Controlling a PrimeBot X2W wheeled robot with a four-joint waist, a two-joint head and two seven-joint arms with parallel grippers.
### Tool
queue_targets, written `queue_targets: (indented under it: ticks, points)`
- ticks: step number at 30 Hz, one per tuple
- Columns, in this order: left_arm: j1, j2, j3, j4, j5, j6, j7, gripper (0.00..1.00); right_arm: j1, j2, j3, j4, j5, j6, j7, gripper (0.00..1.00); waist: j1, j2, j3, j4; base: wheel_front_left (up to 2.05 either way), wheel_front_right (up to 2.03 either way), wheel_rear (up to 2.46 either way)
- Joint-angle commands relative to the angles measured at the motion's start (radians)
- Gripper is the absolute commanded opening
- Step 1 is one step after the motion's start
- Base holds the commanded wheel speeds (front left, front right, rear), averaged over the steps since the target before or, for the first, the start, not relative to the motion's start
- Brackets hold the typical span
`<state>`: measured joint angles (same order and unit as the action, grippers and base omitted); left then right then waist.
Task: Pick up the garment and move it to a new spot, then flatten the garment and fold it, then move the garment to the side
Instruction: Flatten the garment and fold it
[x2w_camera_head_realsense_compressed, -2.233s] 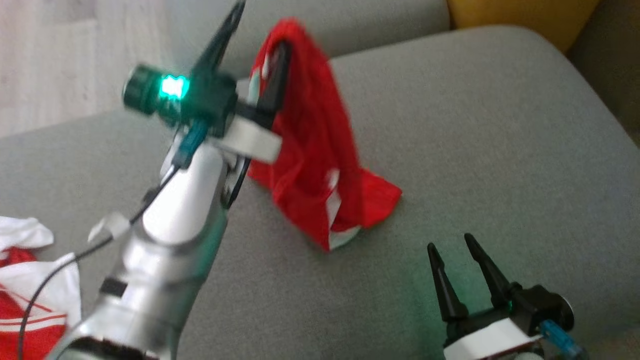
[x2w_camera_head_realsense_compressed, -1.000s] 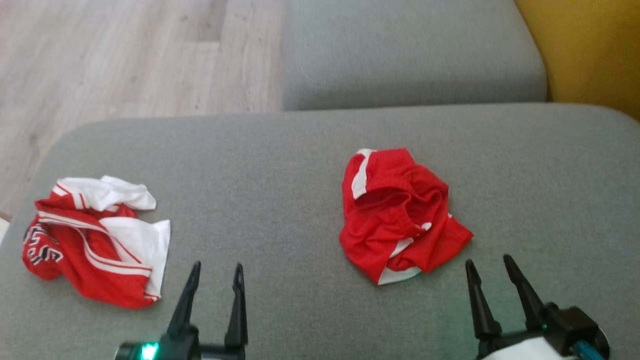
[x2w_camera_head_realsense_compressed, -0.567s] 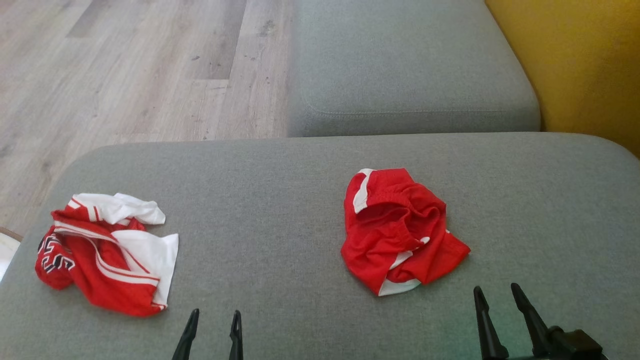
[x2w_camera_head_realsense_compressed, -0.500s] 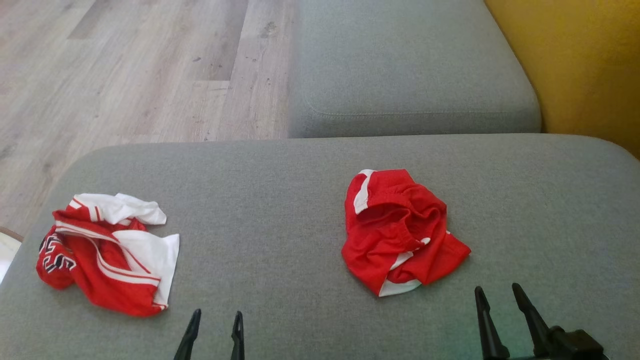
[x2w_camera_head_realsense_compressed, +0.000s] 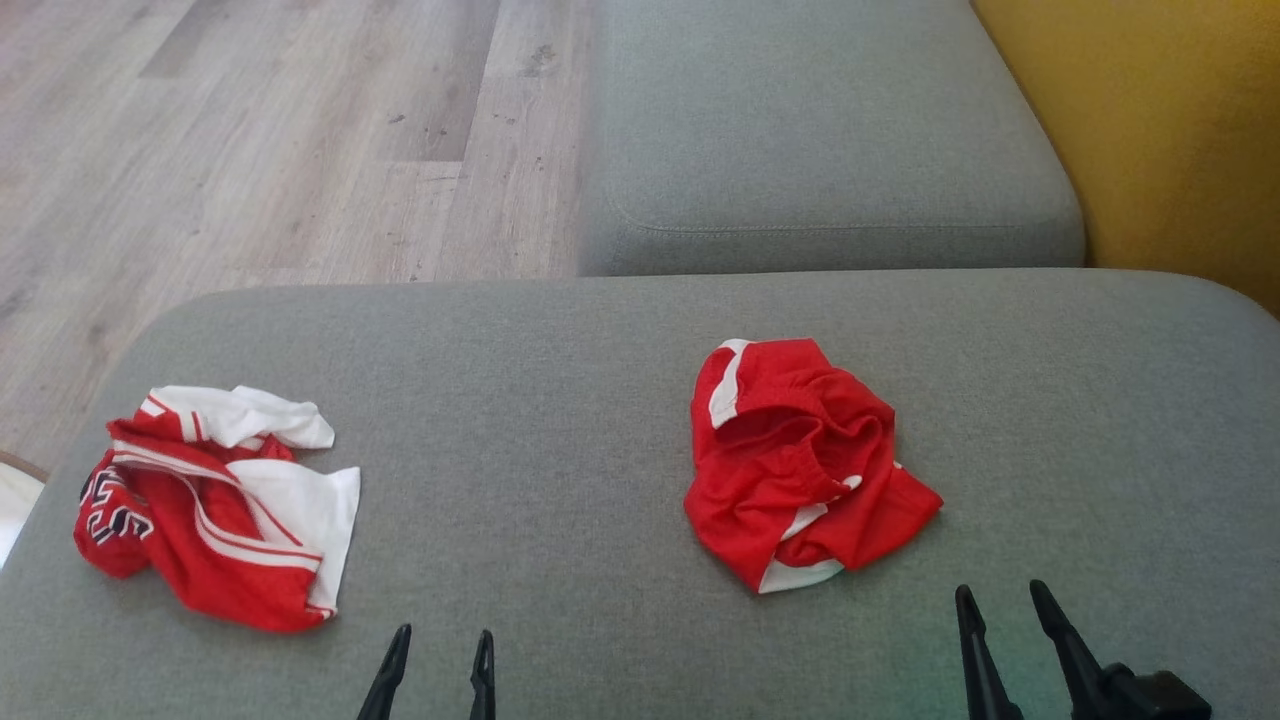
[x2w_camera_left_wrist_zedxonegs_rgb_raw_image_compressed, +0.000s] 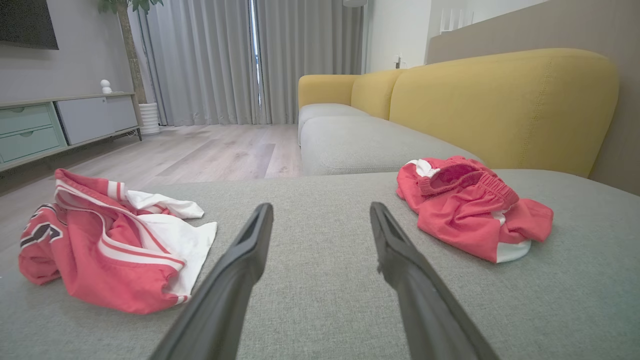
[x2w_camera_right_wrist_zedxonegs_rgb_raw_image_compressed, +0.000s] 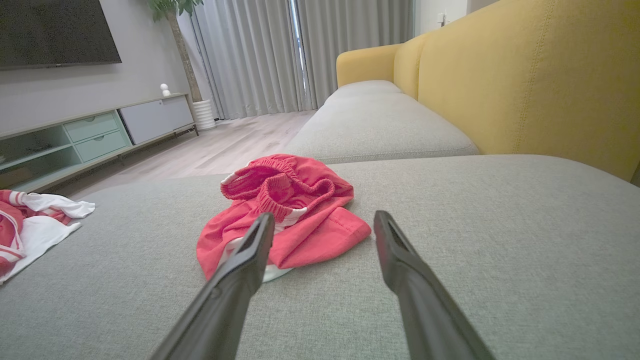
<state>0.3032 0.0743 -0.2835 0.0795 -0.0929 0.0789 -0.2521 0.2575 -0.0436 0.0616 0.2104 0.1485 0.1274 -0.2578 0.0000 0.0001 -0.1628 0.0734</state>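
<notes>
The garment (x2w_camera_head_realsense_compressed: 800, 460), red shorts with white trim, lies crumpled on the grey sofa cushion (x2w_camera_head_realsense_compressed: 560, 400), right of the middle. Nothing is touching it. My left gripper (x2w_camera_head_realsense_compressed: 443, 640) stands open at the bottom edge, well to the garment's left and nearer to me, with nothing between its fingers. My right gripper (x2w_camera_head_realsense_compressed: 1000, 595) is open too, just short of the garment's near right corner. In the left wrist view the open left gripper (x2w_camera_left_wrist_zedxonegs_rgb_raw_image_compressed: 321, 210) has the garment (x2w_camera_left_wrist_zedxonegs_rgb_raw_image_compressed: 475, 210) ahead to the right. In the right wrist view the garment (x2w_camera_right_wrist_zedxonegs_rgb_raw_image_compressed: 290, 210) lies just beyond the open right gripper (x2w_camera_right_wrist_zedxonegs_rgb_raw_image_compressed: 325, 220).
A crumpled red and white jersey (x2w_camera_head_realsense_compressed: 215, 510) lies at the cushion's left end, also seen as the jersey (x2w_camera_left_wrist_zedxonegs_rgb_raw_image_compressed: 110, 245) from the left wrist. A second grey cushion (x2w_camera_head_realsense_compressed: 820, 150) lies beyond, a yellow backrest (x2w_camera_head_realsense_compressed: 1150, 130) on the right, and wood floor (x2w_camera_head_realsense_compressed: 250, 150) at far left.
Two seconds ago my raised left gripper held the garment up; it now lies crumpled on the cushion and that gripper is low and empty. The head view has tilted since; the garment, once down, stays put.
</notes>
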Motion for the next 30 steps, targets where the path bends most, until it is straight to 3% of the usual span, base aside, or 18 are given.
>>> queue_targets:
  ticks: [1, 30]
  points:
    - [-0.047, -0.016, 0.039, -0.027, 0.013, -0.002, -0.01, 1.0, -0.039, -0.007, 0.023, -0.027, 0.003, 0.003, -0.004, 1.0, 0.0, -0.0001, 0.0, -0.002, 0.0, 0.0, 0.0]
    - [-0.058, -0.022, 0.056, -0.012, 0.044, -0.008, -0.01, 1.0, -0.051, -0.007, 0.035, -0.039, 0.008, 0.003, -0.004, 1.0, 0.0, -0.0001, 0.022, -0.02, 0.0, 0.0, 0.0]
